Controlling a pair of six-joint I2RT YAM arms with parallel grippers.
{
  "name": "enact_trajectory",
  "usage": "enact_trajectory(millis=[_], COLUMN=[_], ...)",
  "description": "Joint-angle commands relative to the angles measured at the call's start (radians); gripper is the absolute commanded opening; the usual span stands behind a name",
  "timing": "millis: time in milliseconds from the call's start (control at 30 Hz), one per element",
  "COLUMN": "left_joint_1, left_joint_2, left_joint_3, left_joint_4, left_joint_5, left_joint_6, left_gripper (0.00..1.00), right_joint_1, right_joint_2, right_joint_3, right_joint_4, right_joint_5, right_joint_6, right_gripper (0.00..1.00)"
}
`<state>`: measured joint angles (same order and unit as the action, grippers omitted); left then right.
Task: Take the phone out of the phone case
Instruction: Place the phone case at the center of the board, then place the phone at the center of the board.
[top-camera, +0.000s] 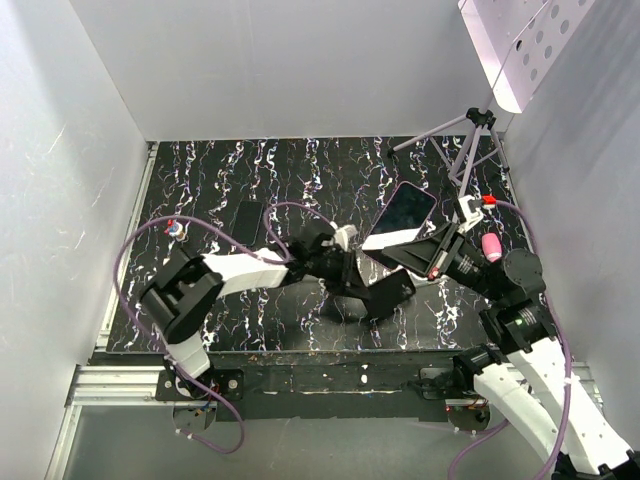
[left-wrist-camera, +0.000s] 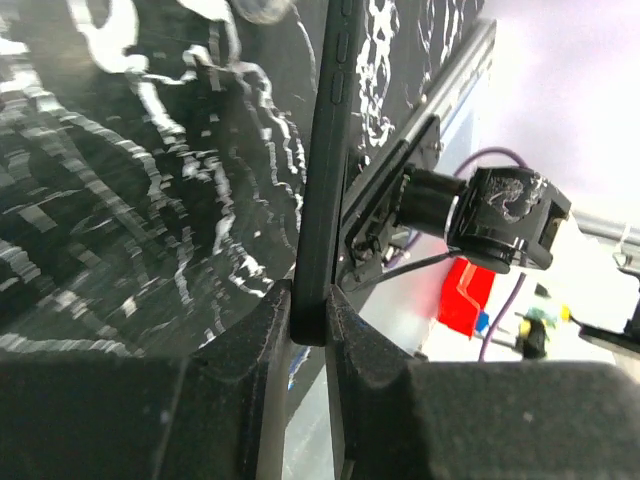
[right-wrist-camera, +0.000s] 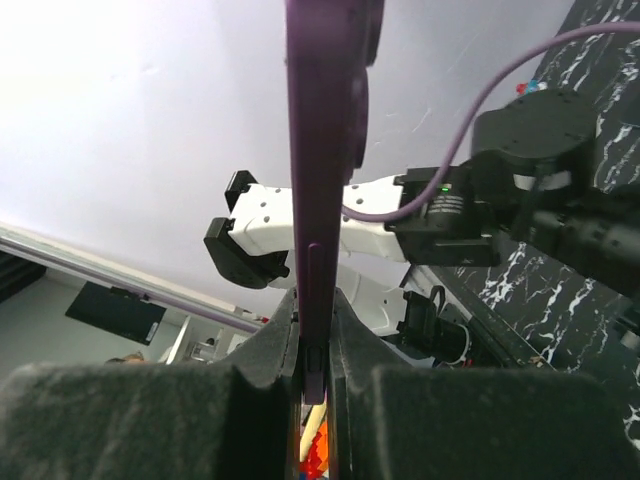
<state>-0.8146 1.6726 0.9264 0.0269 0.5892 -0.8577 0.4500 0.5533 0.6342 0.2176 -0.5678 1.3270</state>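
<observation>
Overhead and wrist views, read from the near edge to the far wall. Both arms are mounted at the near edge of the black, white-veined bench (top-camera: 260, 170) and reach inward to meet a little right of centre.

**Left arm.** The left gripper (top-camera: 352, 283) is nearly closed on the phone case (top-camera: 392, 293), a thin matte black shell held clear of the bench surface. In the left wrist view, the case (left-wrist-camera: 322, 150) appears edge-on. Its lower end is pinched between the two fingers (left-wrist-camera: 262, 345) of the gripper (left-wrist-camera: 312, 330), and side-button outlines show on its upper edge.

**Right arm.** Just beyond and to the right, the right gripper (top-camera: 432, 250) is clamped on the near end of the phone (top-camera: 406, 212). The phone is tilted upward, and its glossy screen reflects pale lavender inside a thin reddish rim. In the right wrist view, the phone (right-wrist-camera: 322, 150) stands edge-on and looks purplish. It is gripped firmly between the fingers (right-wrist-camera: 268, 345) of the gripper (right-wrist-camera: 315, 345), with only the phone's thickness separating them.

**Phone and case.** The phone lies outside the case. The two are near each other but apart, each held in a different gripper.

**Further back.** A smaller dark phone (top-camera: 248, 220) lies flat on the bench, left of centre. A tripod (top-camera: 470, 145) stands in the far right corner.
</observation>
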Motion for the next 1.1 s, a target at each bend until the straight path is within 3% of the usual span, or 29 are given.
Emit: enact_trajectory(millis=[0,133,200,267,333,433,533,700,867,1067], left_joint_1=[-0.078,-0.109,-0.109,-0.097,-0.078,-0.014,0.087,0.221,0.244,0.247], left_joint_2=[0.129,0.255,0.292,0.297,0.247,0.109,-0.057,-0.376,-0.681,-0.910], left_joint_3=[0.150,0.268,0.342,0.390,0.373,0.264,0.158,0.095,0.094,0.062], left_joint_4=[0.165,0.191,0.078,-0.089,-0.171,-0.238,-0.332,-0.599,-0.728,-0.731], left_joint_5=[0.133,0.149,0.126,0.072,0.008,-0.098,-0.166,-0.470,-0.787,-0.868], left_joint_6=[-0.075,-0.121,-0.092,-0.017,0.043,0.097,0.149,0.308,0.387,0.391], left_gripper=[0.00,0.00,0.02,0.33,0.55,0.76,0.88,0.94,0.98,0.98], right_joint_1=[0.003,0.003,0.003,0.003,0.003,0.003,0.003,0.010,0.087,0.202], right_joint_2=[-0.047,-0.070,-0.073,-0.070,-0.053,-0.004,0.080,0.327,0.688,1.141], right_joint_3=[0.056,0.068,0.074,0.079,0.079,0.065,0.055,0.050,0.148,0.488], right_joint_4=[-0.190,-0.315,-0.357,-0.405,-0.422,-0.391,-0.341,-0.198,-0.034,0.042], right_joint_5=[0.080,0.129,0.150,0.177,0.193,0.195,0.192,0.155,0.140,0.117], right_joint_6=[-0.139,-0.190,-0.215,-0.245,-0.262,-0.270,-0.278,-0.287,-0.293,-0.322], right_gripper=[0.01,0.01,0.01,0.01,0.01,0.01,0.01,0.01,0.01,0.01])
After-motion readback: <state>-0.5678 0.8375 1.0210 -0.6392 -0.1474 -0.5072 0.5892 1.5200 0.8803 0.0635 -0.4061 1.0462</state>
